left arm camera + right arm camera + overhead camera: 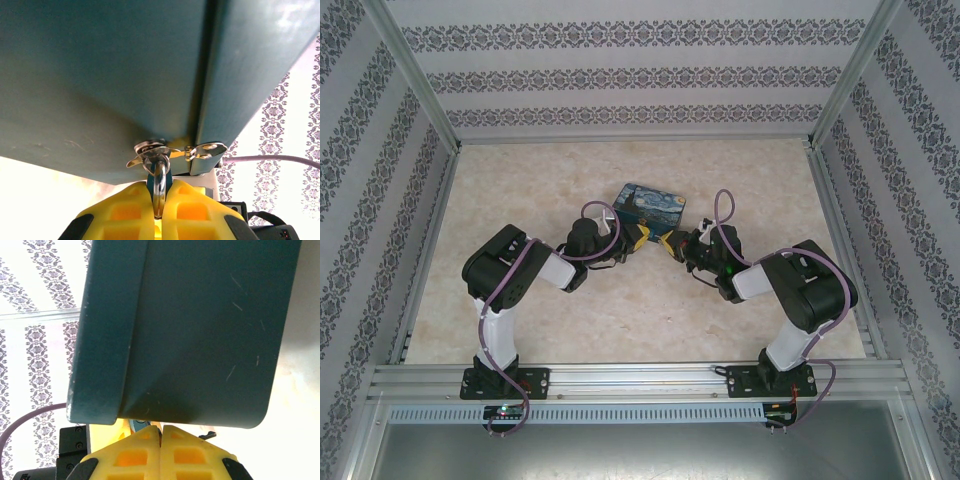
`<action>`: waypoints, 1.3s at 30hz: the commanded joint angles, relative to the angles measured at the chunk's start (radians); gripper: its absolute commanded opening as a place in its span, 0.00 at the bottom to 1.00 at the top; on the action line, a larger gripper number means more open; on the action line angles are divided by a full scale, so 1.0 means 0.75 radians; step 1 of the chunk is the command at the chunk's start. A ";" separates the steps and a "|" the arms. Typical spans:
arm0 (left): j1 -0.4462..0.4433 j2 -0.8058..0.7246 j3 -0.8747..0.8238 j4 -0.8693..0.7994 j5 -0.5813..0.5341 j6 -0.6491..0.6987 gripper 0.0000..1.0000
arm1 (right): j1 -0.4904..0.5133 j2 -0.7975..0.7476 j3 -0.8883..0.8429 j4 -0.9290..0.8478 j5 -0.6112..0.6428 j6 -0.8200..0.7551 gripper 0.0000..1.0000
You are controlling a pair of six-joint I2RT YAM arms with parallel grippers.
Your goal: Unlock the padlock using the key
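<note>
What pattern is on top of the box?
The box has blue and yellow swirls, clearest in the top view.

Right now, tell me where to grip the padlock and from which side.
Grip the padlock by its blue body, approaching straight at the latched face of the box. Its shackle loops through the hasp there, so the body hangs outward, free of the box. The left end effector is shut on the shackle instead.

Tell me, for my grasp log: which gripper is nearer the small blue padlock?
Left. The left gripper is shut on the small blue padlock, hanging from the metal hasp of the blue painted box. The right gripper, jaws shut, sits just right of it.
</note>
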 commanded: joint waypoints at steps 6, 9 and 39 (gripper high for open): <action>0.007 0.000 0.022 0.109 0.029 -0.016 0.00 | 0.012 0.012 0.058 -0.020 0.016 -0.038 0.00; 0.008 0.000 0.020 0.109 0.029 -0.016 0.00 | 0.014 0.012 0.076 -0.036 0.014 -0.039 0.00; -0.021 -0.004 0.046 0.106 0.050 -0.024 0.00 | 0.066 -0.021 0.277 -0.288 -0.066 -0.355 0.00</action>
